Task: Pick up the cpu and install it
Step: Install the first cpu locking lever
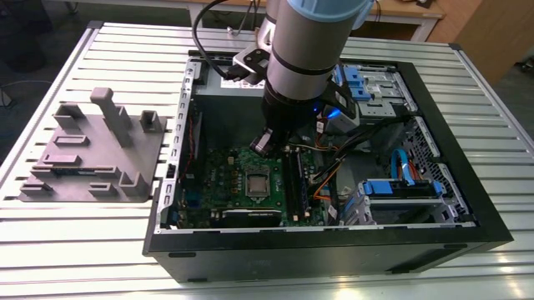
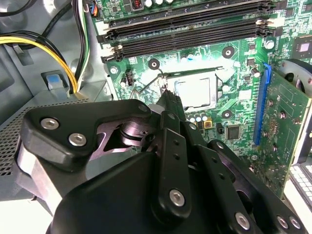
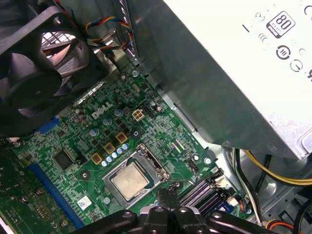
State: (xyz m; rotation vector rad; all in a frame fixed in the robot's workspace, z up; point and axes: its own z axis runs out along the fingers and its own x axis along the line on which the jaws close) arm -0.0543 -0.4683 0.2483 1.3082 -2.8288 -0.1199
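Cpu (image 3: 130, 181) sits in mobo (image 3: 92, 146) socket, gripper (image 2: 168, 100) jaws closed, empty, just above.

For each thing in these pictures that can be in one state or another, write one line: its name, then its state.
cpu: seated in the motherboard socket, metal top up.
socket frame: open, not covering the cpu.
gripper: fingertips together, empty, just beside the socket.
computer case: lying on its side, panel off.
memory slots: at least one filled.
grey fixture block: on the table, no cpu on it.
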